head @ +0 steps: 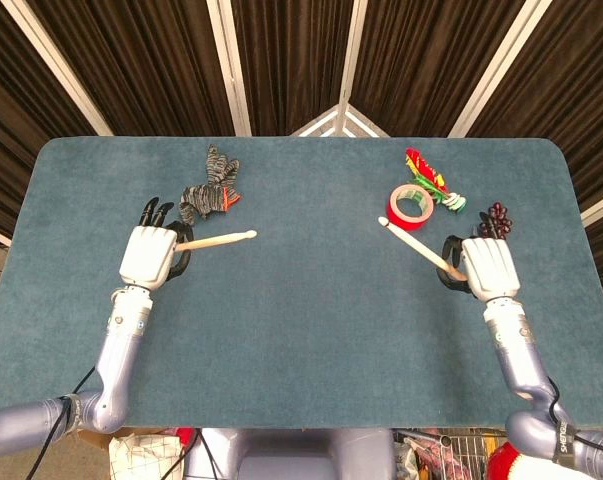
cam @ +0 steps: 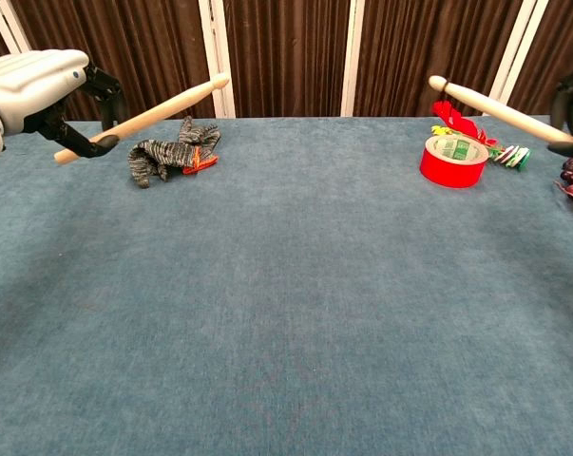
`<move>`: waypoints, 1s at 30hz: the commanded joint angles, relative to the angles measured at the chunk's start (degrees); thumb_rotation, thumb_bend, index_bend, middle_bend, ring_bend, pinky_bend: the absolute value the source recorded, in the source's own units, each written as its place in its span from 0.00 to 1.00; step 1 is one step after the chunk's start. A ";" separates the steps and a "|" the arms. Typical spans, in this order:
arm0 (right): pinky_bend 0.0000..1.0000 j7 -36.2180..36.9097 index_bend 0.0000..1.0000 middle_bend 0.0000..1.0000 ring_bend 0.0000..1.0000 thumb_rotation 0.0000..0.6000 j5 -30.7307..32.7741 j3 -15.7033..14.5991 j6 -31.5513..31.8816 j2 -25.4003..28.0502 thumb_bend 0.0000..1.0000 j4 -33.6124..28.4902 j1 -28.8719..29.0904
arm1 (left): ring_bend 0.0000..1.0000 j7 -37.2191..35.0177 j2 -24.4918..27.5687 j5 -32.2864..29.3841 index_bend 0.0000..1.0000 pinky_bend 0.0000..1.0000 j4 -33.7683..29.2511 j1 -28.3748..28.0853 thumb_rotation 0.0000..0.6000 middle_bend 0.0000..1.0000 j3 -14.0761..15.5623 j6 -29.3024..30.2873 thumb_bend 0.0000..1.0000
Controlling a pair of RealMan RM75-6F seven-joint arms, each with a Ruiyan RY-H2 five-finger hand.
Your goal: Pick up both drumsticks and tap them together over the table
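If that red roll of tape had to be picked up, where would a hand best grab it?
Likely from above, pinching its wall with one finger inside the open centre and the thumb outside. The red tape roll lies flat on the table, hole facing up, so its rim is exposed. The near-left side looks freest; colourful clips crowd its far-right side.

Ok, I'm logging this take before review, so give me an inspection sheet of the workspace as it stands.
Surface: blue felt table, flat, no spills seen.
Job's things: left drumstick and right drumstick both lifted, tips pointing inward, far apart, not touching.
Clutter: striped glove, red tape roll, colourful toy, dark grapes, all along the far side.
Hands: left hand grips its stick; right hand grips its stick.
Cables: black cable by the left arm, below the table edge.
Surroundings: dark curtains with white posts.
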 commanded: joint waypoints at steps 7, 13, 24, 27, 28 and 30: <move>0.04 -3.57 0.85 0.70 0.56 1.00 7.04 2.13 -2.03 -1.15 0.47 -6.01 3.23 | 0.13 -6.57 -3.46 4.99 0.65 0.00 2.37 0.93 1.00 0.63 -0.59 0.70 0.62; 0.04 -4.15 0.85 0.70 0.56 1.00 10.56 2.66 -3.08 -2.34 0.48 -9.51 5.08 | 0.13 -10.13 -6.63 7.42 0.65 0.00 4.82 1.33 1.00 0.63 -1.08 1.50 0.62; 0.04 -9.73 0.85 0.70 0.56 1.00 18.10 5.29 -2.18 -5.58 0.48 -12.39 10.93 | 0.13 -11.25 -11.86 9.18 0.66 0.00 7.76 0.58 1.00 0.64 -2.07 0.97 0.61; 0.04 -10.88 0.85 0.70 0.56 1.00 20.73 5.98 -1.60 -6.22 0.48 -12.06 12.30 | 0.13 -11.07 -13.05 9.98 0.66 0.00 8.12 0.42 1.00 0.64 -2.27 1.30 0.61; 0.04 -10.93 0.85 0.70 0.56 1.00 21.34 6.14 -1.44 -6.36 0.48 -12.15 12.58 | 0.13 -11.15 -13.51 10.22 0.66 0.00 8.31 0.36 1.00 0.64 -2.43 1.45 0.61; 0.04 -11.02 0.85 0.70 0.56 1.00 22.24 6.26 -1.30 -6.49 0.48 -12.53 13.07 | 0.13 -11.31 -14.52 10.40 0.66 0.00 9.05 0.16 1.00 0.64 -2.79 1.43 0.61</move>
